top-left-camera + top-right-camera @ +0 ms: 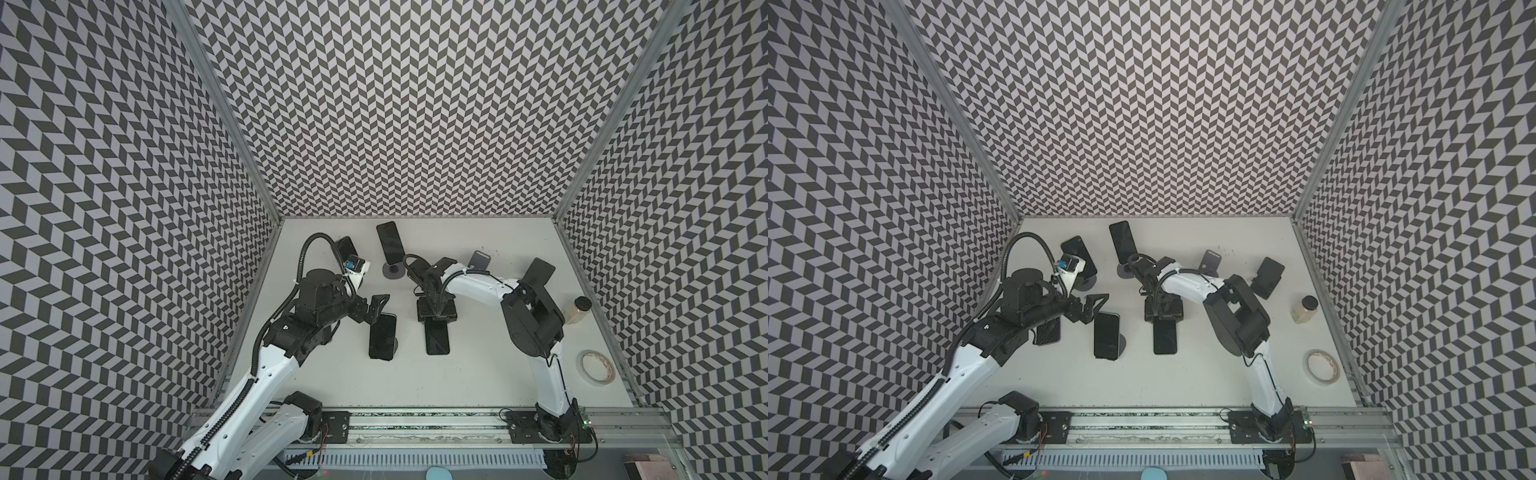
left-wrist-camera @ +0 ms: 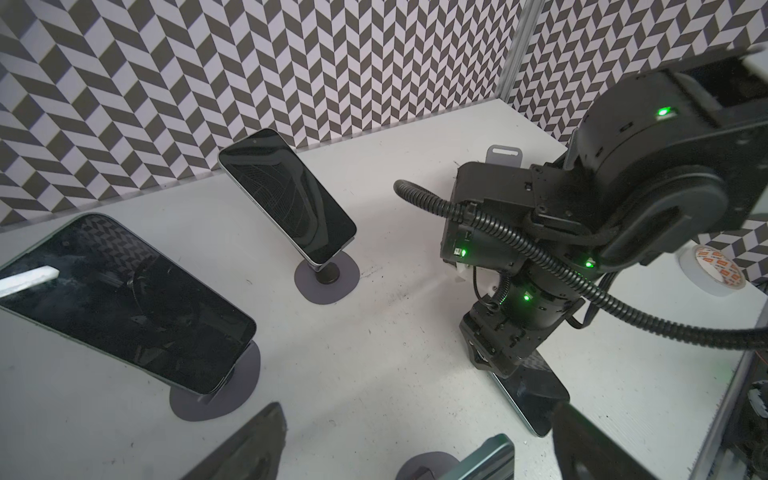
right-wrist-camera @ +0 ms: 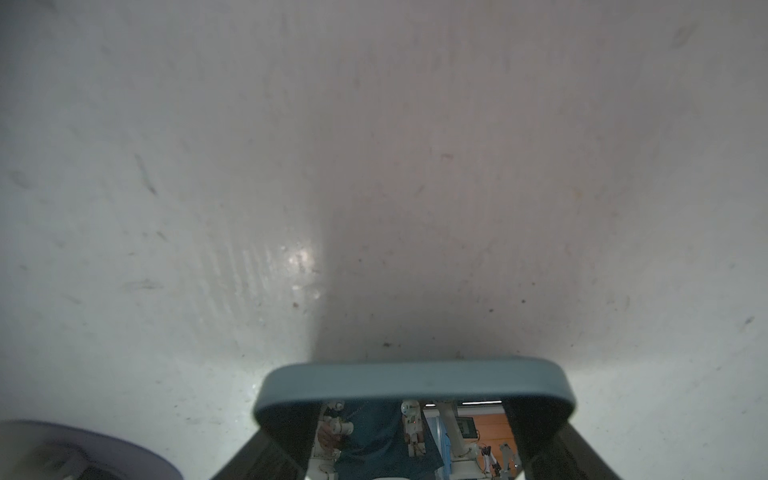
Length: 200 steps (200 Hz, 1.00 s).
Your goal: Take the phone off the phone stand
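One phone is the concern, lying dark screen up just below the centre of both top views; the right gripper is clamped across its width at the upper end, and the right wrist view shows its blue-grey top edge bridging the two fingers, a hold by the narrow sides that likely spares the glass; no holder shows beneath it, and in the left wrist view it slants low over the table, though whether its lower end touches cannot be told; it therefore seems free of its support and near being laid down; an empty stand, behind the right arm toward the upper right of the table, may be the one it belongs to; left of centre a second phone leans on a round-based stand, and the left gripper hangs just above its upper end, jaws wide apart and empty, probably poised for that one; a third phone stands propped at the back; a jar and a tape roll sit at the right edge, well apart from both arms.
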Tool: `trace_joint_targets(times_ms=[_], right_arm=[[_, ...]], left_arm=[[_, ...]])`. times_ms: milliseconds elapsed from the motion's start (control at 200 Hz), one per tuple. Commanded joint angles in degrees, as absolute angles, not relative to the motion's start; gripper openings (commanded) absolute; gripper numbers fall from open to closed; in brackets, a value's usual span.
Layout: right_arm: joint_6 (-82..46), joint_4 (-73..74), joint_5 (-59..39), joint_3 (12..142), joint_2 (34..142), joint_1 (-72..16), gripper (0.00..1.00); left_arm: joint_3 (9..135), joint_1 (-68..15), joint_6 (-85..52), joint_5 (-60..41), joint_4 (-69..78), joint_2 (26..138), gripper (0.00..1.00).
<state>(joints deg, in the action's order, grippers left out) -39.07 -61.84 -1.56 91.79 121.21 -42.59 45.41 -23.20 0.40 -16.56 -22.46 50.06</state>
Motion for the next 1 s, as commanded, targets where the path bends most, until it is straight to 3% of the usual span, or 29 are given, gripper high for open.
trace_joint_targets(times_ms=[0,511,996], right_arm=[[-40.23,-62.31,-1.98,92.92,122.18,-42.85,0.38],[-40.21,-62.31,-2.29,92.88,123.02,-42.81,0.40],[-39.73,-62.31,-3.69,93.80,124.55,-42.80,0.63]], left_arm=[[44.45,-22.89,1.96,-15.91,-23.12,48.88,1.00],[44.00,-22.92,2.10,-16.00,-22.87,48.60,1.00],[43.90,-22.94,2.33,-15.57,-22.94,48.47,1.00]])
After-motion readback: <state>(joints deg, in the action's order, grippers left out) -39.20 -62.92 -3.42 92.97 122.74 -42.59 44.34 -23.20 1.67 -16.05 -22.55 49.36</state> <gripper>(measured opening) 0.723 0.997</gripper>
